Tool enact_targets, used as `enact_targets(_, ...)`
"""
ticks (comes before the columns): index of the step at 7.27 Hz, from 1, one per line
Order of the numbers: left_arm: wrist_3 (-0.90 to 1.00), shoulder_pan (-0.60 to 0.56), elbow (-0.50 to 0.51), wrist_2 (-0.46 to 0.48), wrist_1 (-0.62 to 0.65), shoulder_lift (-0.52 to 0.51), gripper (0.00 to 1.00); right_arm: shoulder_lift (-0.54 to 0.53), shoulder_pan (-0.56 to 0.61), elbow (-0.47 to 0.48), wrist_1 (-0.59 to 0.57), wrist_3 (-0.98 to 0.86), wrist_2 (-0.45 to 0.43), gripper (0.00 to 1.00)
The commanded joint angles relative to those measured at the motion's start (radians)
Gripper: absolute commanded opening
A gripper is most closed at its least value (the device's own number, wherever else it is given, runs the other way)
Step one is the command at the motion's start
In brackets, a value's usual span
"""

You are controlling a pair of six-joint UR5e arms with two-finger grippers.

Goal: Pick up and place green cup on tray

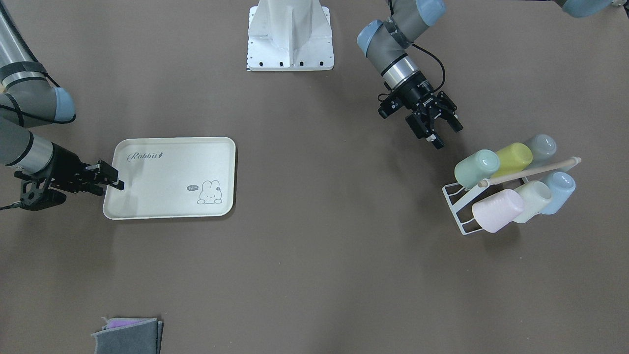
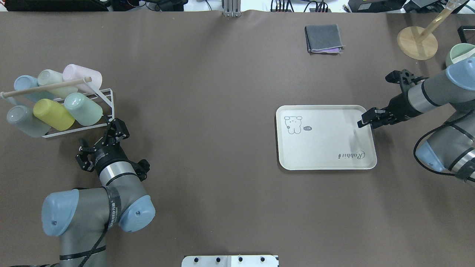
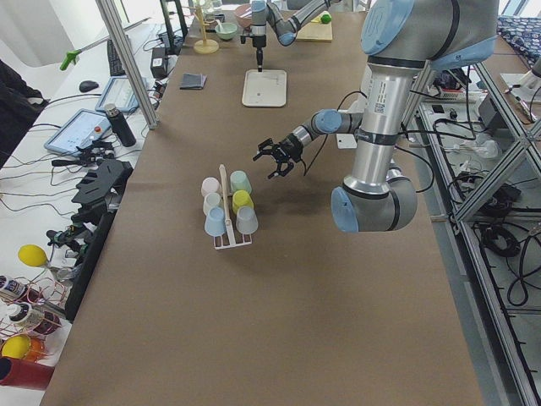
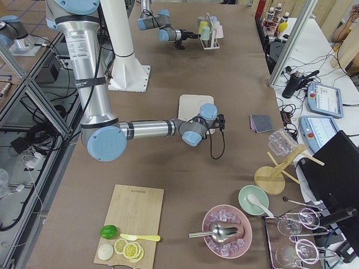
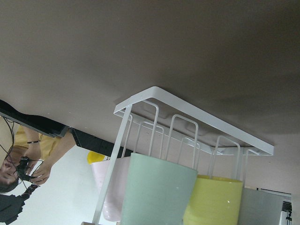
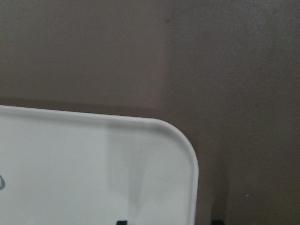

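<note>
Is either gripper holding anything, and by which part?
Left gripper: open, empty, near the green cup. Right gripper straddles the tray's rim; whether it grips is unclear.

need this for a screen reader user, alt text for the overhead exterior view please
An open left tool hovers beside a white wire rack of pastel cups hung upside down, nearest the green cup. Across the brown table, the right tool is at the edge of an empty cream tray.
</note>
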Motion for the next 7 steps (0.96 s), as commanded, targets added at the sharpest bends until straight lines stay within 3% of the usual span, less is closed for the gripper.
enact_targets(1,-0.005,-0.01,0.071,0.059,0.049,-0.032,0.97,0.0,-0.005,-0.001,0.0,-0.001,-0.001,0.41)
enact_targets(4,-0.011,-0.042,0.116,0.099,0.103,-0.048,0.97,0.002,-0.009,-0.002,-0.002,-0.001,-0.001,0.06)
enact_targets(5,-0.014,-0.042,0.127,0.099,0.103,-0.05,0.97,0.002,-0.009,-0.002,-0.002,-0.001,-0.001,0.0)
enact_targets(7,-0.014,-0.042,0.173,0.122,0.103,-0.059,0.97,0.021,-0.01,-0.001,-0.007,0.009,0.008,0.0)
